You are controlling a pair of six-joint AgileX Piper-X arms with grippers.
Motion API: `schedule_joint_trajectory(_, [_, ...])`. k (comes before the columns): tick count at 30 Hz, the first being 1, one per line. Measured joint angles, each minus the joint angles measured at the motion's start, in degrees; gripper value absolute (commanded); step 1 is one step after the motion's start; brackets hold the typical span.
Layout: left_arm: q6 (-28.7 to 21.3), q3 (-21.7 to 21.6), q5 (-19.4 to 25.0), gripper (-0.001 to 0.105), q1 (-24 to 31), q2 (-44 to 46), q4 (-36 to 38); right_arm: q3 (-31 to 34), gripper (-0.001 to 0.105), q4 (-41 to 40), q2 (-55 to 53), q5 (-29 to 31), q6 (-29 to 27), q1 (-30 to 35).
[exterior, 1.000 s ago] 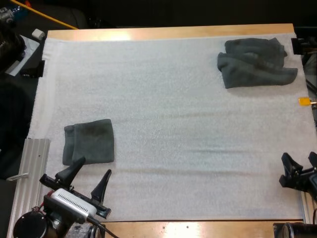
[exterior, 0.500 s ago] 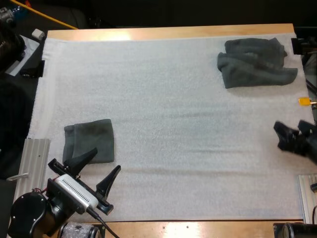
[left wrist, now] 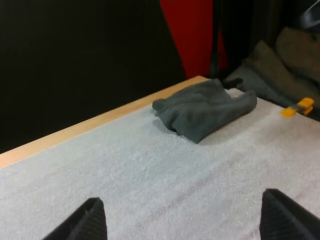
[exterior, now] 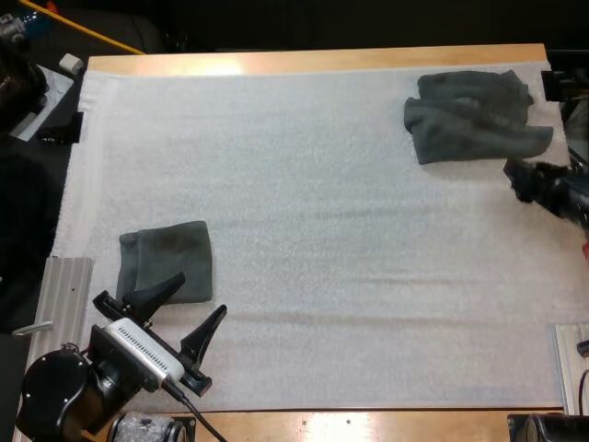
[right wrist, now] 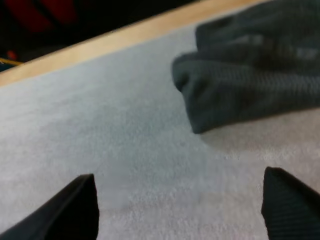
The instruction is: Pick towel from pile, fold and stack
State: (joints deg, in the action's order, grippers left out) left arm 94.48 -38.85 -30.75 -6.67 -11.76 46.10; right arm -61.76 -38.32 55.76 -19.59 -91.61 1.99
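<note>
Crumpled towel [exterior: 474,117] at bench [exterior: 304,60] far right corner. Right tool [exterior: 532,175], spread and empty, has advanced from near edge to just beside it; grasp looks next. Left tool [exterior: 198,296] spread, by folded towel [exterior: 166,262].

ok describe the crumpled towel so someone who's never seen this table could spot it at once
Find the white mat and go to its far right corner. The crumpled towel lies there, ahead of the right gripper. Unlike the flat folded towel by the left gripper, it is a lumpy heap of loose folds.
</note>
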Motion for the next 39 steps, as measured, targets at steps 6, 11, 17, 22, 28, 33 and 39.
schedule_joint_trajectory(6, [0.0, 0.0, 0.0, 0.062, 0.0, 0.0, 0.0, -5.9, 0.067, 0.4, 12.4, 5.1, 1.2, -4.3])
schedule_joint_trajectory(11, [0.0, 0.0, 0.0, 0.062, 0.0, 0.0, 0.0, -11.4, 0.067, 1.3, 22.0, 11.0, 2.4, -8.8])
schedule_joint_trajectory(17, [0.0, 0.0, 0.0, 0.062, 0.0, 0.0, 0.0, -15.7, 0.067, 1.9, 30.6, 13.5, 3.6, -10.7])
schedule_joint_trajectory(22, [0.0, 0.0, 0.0, 0.062, 0.0, -0.4, 0.0, -18.7, 0.067, 3.2, 34.0, 13.7, 3.7, -10.7])
schedule_joint_trajectory(28, [0.0, 0.0, 0.0, 0.062, 0.0, -0.5, 0.0, -22.0, 0.067, 4.2, 43.1, 14.6, 4.7, -10.7])
schedule_joint_trajectory(33, [0.1, 0.0, 0.0, 0.062, 0.0, -0.5, 0.0, -24.7, 0.067, 4.9, 49.2, 16.3, 5.7, -10.9])
schedule_joint_trajectory(39, [0.1, 0.0, 0.0, 0.062, 0.0, -0.5, 0.0, -26.9, 0.067, 6.8, 55.6, 17.1, 7.1, -10.8])
